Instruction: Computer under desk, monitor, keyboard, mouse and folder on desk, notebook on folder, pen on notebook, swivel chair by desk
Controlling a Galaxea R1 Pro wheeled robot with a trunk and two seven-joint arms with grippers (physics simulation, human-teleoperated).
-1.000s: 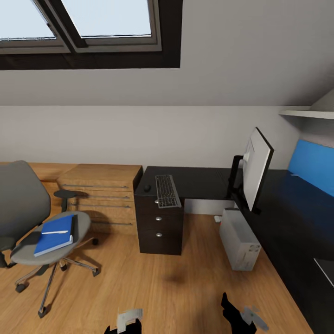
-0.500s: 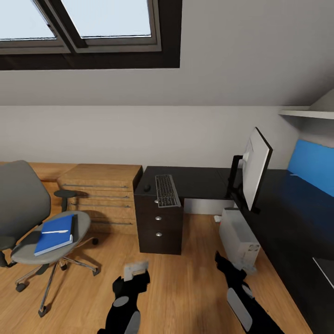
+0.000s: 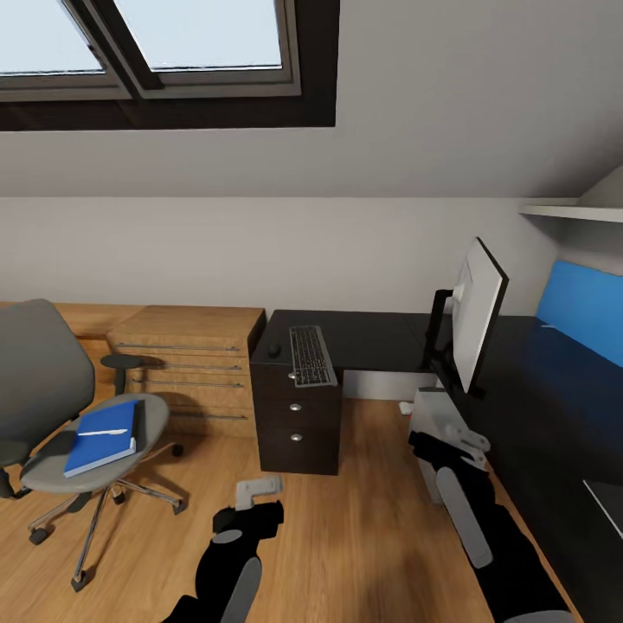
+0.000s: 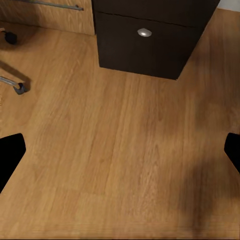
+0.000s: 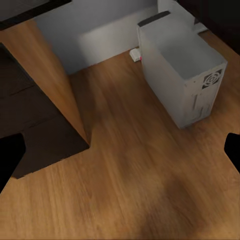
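Both claws were open and empty over the floor (image 3: 346,536): left claw (image 3: 258,489) at 6 o'clock, right claw (image 3: 459,437) at 4 o'clock, in front of the computer (image 5: 182,75). Folder (image 3: 102,437) lay on the swivel chair (image 3: 52,407) at 8 o'clock. Farther, keyboard (image 3: 311,356) and monitor (image 3: 478,316) sat on the counter (image 3: 372,339).

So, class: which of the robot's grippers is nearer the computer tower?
Right. The right gripper hangs just in front of the computer; the left gripper is off over the floor, near the drawers.

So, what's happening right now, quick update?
Both end effectors open, empty: left over bare floor, right by the computer. Folder on swivel chair, not yet on desk. Nothing in the way.
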